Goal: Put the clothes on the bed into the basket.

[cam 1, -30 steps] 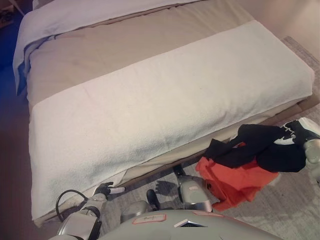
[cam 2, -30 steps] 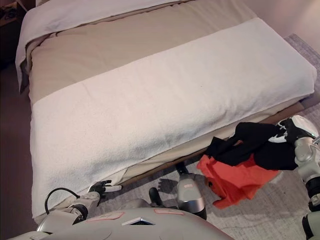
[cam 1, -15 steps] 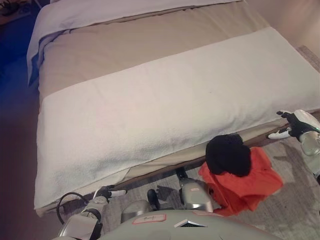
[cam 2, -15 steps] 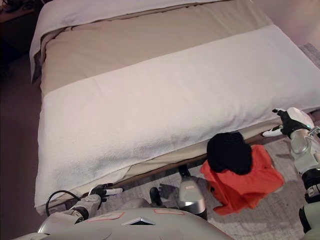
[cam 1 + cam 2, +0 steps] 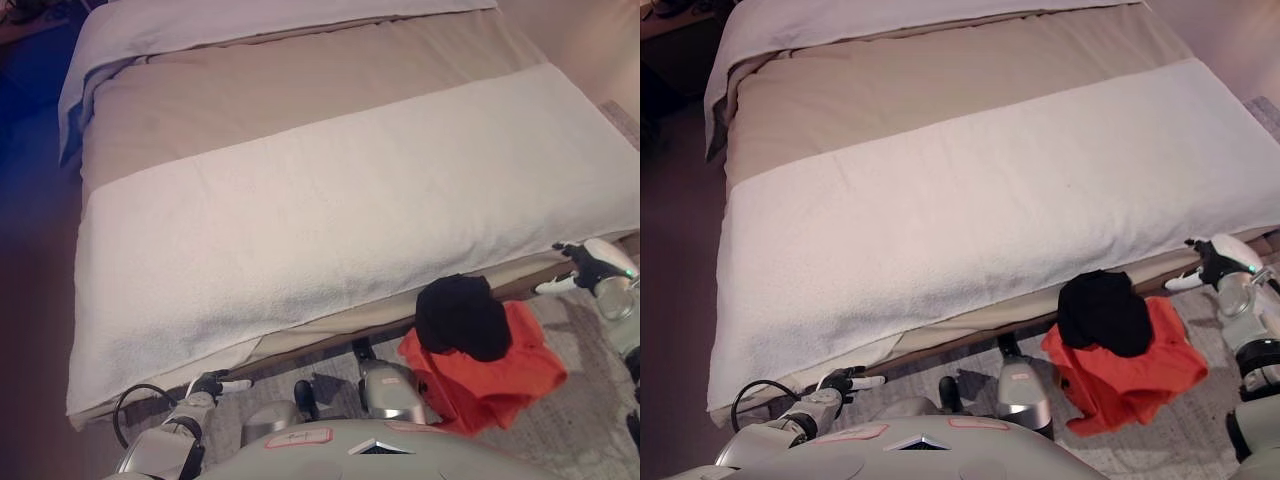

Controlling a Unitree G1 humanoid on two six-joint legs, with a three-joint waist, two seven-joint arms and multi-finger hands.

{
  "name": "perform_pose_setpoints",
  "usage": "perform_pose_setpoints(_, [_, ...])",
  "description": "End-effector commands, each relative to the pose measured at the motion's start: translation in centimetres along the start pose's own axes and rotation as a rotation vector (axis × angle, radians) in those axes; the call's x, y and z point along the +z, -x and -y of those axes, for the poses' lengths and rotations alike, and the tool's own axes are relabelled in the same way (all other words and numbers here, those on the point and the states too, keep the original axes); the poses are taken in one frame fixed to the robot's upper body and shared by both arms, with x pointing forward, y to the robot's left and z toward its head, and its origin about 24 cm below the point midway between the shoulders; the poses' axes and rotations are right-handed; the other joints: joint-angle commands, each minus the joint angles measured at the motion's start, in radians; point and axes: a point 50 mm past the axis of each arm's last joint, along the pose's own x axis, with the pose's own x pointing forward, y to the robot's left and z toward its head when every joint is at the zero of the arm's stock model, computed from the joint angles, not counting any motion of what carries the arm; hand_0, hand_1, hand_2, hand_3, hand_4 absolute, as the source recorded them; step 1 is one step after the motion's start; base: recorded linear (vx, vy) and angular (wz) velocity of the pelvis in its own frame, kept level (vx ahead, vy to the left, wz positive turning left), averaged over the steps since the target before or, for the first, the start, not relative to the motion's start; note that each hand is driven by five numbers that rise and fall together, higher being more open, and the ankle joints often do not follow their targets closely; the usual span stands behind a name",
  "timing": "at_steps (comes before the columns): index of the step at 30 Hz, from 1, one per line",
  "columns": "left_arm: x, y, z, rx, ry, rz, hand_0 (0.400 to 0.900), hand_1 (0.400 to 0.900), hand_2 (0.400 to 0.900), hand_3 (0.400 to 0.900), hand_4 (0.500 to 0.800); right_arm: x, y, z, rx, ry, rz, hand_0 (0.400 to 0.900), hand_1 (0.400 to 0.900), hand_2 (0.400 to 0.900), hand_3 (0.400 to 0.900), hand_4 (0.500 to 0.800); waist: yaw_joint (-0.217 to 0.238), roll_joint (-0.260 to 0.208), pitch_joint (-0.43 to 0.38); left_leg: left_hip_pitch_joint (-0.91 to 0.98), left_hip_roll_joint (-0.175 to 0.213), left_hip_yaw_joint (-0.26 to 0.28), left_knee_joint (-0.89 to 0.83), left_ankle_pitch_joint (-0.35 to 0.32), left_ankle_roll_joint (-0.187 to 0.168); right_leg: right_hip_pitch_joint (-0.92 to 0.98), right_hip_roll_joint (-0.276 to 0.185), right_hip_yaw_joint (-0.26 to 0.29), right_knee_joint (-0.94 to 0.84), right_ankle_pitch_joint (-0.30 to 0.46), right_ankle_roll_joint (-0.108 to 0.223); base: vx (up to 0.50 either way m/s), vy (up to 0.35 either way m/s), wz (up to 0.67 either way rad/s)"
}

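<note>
In the left eye view, the right hand (image 5: pixel 592 268) hung at the right edge, by the near edge of the wide bed with a beige sheet and white towelling blanket (image 5: pixel 330 200). Its fingers were spread loose and held nothing. To that hand's left and a little lower, apart from it, the black crumpled garment (image 5: pixel 462 316) lay on top of the orange-red bundled cloth (image 5: pixel 500 375), both off the bed on the grey patterned carpet (image 5: pixel 590 420). The left hand (image 5: pixel 215 383) showed low at the bed's near edge, well apart from the clothes; I cannot tell whether its fingers were curled or loose.

In the right eye view, the right hand (image 5: pixel 1215 263) again hung slack and empty, just right of the black garment (image 5: pixel 1104 312).
</note>
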Motion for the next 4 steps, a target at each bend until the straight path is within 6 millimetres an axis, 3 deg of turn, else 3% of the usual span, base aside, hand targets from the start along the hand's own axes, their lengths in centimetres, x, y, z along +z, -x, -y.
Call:
perform_pose_setpoints(1, [0.2, -0.1, -2.5, 0.070, -0.053, -0.007, 0.900, 0.900, 0.900, 0.900, 0.800, 0.4, -0.6, 1.2, -0.051, -0.131, -0.029, 0.900, 0.900, 0.900, 0.900, 0.800, 0.026, 0.006, -0.023, -0.078, 0.028, -0.050, 0.002, 0.032, -0.043, 0.067, -0.011, 0.008, 0.045, -0.073, 0.006, 0.00, -0.013, 0.04])
perform_pose_setpoints(4, [0.3, -0.1, -2.8, 0.073, -0.053, -0.011, 0.900, 0.900, 0.900, 0.900, 0.800, -1.1, -0.4, -3.1, 0.059, -0.203, -0.146, 0.900, 0.900, 0.900, 0.900, 0.800, 0.034, 0.009, -0.031, -0.077, 0.028, -0.057, 0.002, 0.032, -0.042, 0.071, -0.012, 0.002, 0.043, -0.076, 0.005, 0.01, -0.014, 0.07])
